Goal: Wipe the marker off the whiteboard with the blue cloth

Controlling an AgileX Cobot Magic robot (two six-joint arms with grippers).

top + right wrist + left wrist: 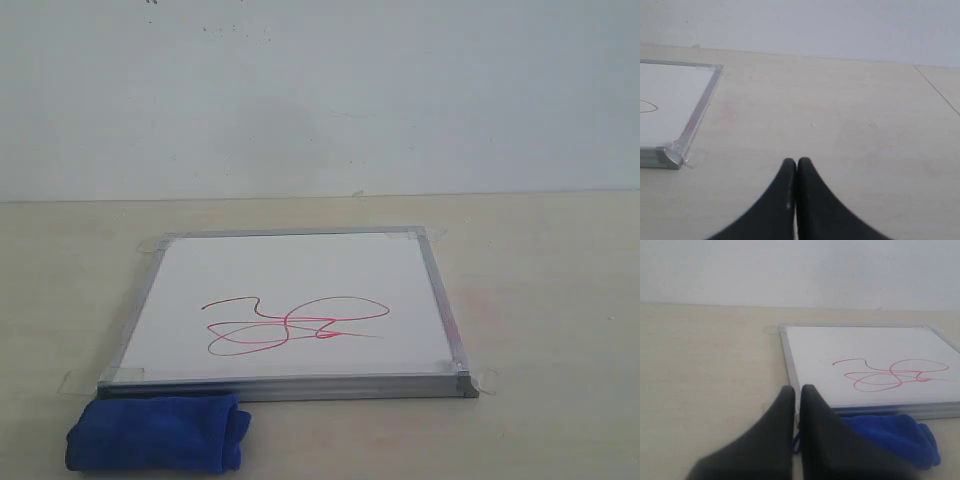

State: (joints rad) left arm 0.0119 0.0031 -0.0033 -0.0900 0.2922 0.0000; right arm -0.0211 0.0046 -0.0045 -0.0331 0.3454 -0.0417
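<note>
Exterior view: blue cloth beside whiteboard

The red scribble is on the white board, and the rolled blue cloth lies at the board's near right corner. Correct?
Not quite. The exterior view shows the rolled deep-blue microfibre cloth at the near left corner of the silver-framed white board, not the right. The thin red marker scribble is on the board.
</note>
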